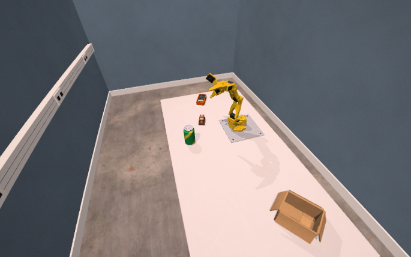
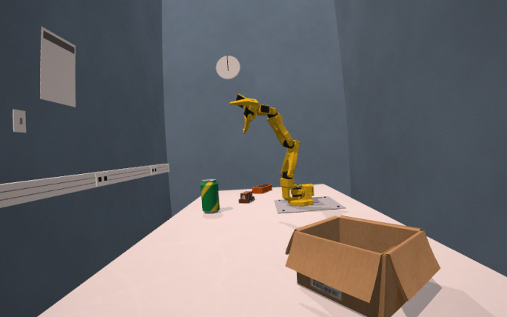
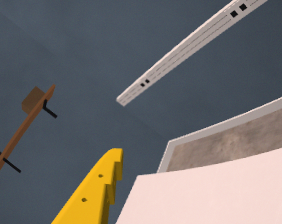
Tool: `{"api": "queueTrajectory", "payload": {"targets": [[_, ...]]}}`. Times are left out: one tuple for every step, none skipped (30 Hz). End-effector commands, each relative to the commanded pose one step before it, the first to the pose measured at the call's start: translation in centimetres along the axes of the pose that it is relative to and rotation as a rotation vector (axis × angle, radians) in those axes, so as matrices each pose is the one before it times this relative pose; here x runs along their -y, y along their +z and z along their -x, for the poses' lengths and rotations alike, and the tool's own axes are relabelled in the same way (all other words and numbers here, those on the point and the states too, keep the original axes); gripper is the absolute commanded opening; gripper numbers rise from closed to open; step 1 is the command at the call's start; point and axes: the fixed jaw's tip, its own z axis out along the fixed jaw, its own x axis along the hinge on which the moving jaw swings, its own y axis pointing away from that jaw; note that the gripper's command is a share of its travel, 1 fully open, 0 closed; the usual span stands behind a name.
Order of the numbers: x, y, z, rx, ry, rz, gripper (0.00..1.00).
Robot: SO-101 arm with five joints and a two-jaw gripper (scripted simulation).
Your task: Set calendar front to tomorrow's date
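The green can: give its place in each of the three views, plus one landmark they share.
Top: the green can stands near the table's left edge, left of the arm's base plate.
Exterior: the can is left of centre, left of the small brown calendar.
Wrist: not in it.
Shared landmark: the white wall rail.

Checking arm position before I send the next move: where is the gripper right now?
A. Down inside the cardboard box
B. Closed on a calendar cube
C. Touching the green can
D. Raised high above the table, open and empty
D: the gripper hangs high above the table, jaws spread wide and empty, far from the calendar.
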Motion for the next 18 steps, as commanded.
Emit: {"api": "queueTrajectory", "payload": {"targets": [[0.387, 0.0732, 0.065, 0.00179, -0.02713, -0.01684, 0.99], [0.062, 0.0210, -0.003, -0.00003, -0.00679, -0.00267, 0.99], [0.067, 0.0225, -0.004, -0.00009, -0.00729, -0.00289, 0.99], [0.072, 0.0240, -0.005, -0.00009, -0.00789, -0.00314, 0.99], [0.078, 0.0262, -0.006, -0.00012, -0.00845, -0.00336, 0.99], [0.084, 0.0278, -0.006, -0.00018, -0.00908, -0.00358, 0.99], [0.089, 0.0295, -0.008, -0.00021, -0.00965, -0.00383, 0.99], [0.094, 0.0313, -0.009, -0.00025, -0.01028, -0.00408, 0.98], [0.101, 0.0337, -0.011, -0.00034, -0.01088, -0.00432, 0.98], [0.107, 0.0351, -0.012, -0.00040, -0.01150, -0.00457, 0.98], [0.000, 0.0000, 0.000, 0.00000, 0.00000, 0.00000, 0.98], [0.000, 0.0000, 0.000, 0.00000, 0.00000, 0.00000, 0.98], [0.113, 0.0377, -0.014, -0.00044, -0.01217, -0.00481, 0.98], [0.118, 0.0390, -0.016, -0.00057, -0.01277, -0.00508, 0.98], [0.125, 0.0417, -0.018, -0.00066, -0.01343, -0.00533, 0.97], [0.131, 0.0433, -0.021, -0.00077, -0.01409, -0.00558, 0.97], [0.137, 0.0457, -0.023, -0.00086, -0.01475, -0.00583, 0.97], [0.144, 0.0475, -0.027, -0.00101, -0.01539, -0.00608, 0.97]]}}
